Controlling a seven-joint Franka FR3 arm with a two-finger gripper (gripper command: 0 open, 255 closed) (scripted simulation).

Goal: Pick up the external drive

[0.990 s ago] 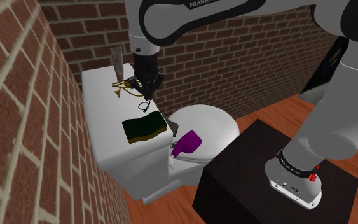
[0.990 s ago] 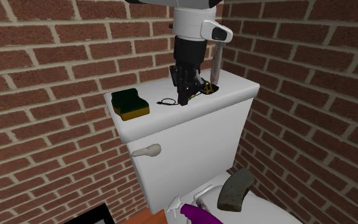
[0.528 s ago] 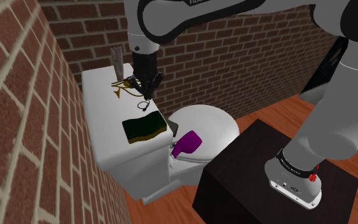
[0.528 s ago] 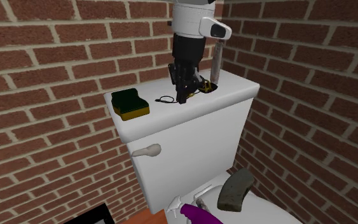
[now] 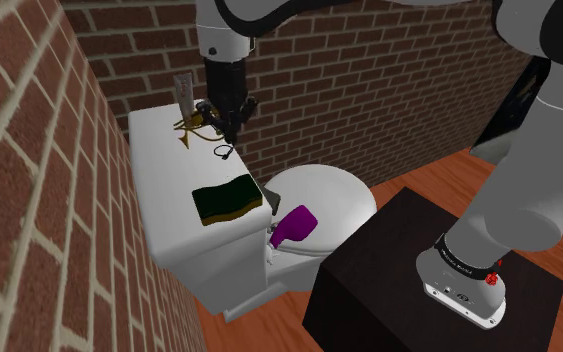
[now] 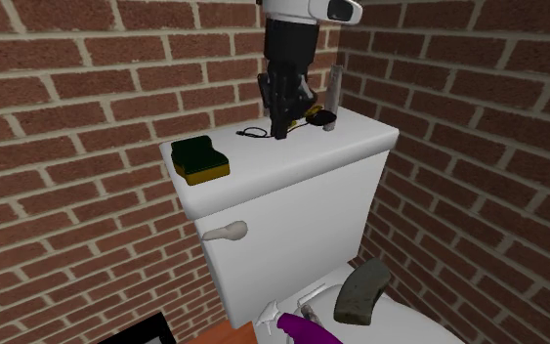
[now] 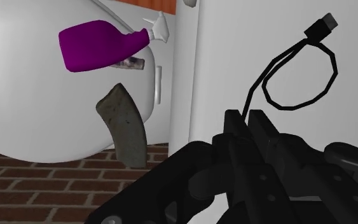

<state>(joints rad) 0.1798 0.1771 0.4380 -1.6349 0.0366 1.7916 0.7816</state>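
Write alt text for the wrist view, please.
The black gripper is shut on a small black drive's cable, whose looped end hangs over a white toilet tank. Beyond lie a purple spray bottle and a grey curved object.

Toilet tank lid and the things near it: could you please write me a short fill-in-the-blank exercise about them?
The sponge on the toilet tank lid is dark green and ____.
The spray bottle lying on the toilet cover is ____.
The gripper is shut on the external drive's looping cable, which is ____.
Missing words: yellow; purple; black.
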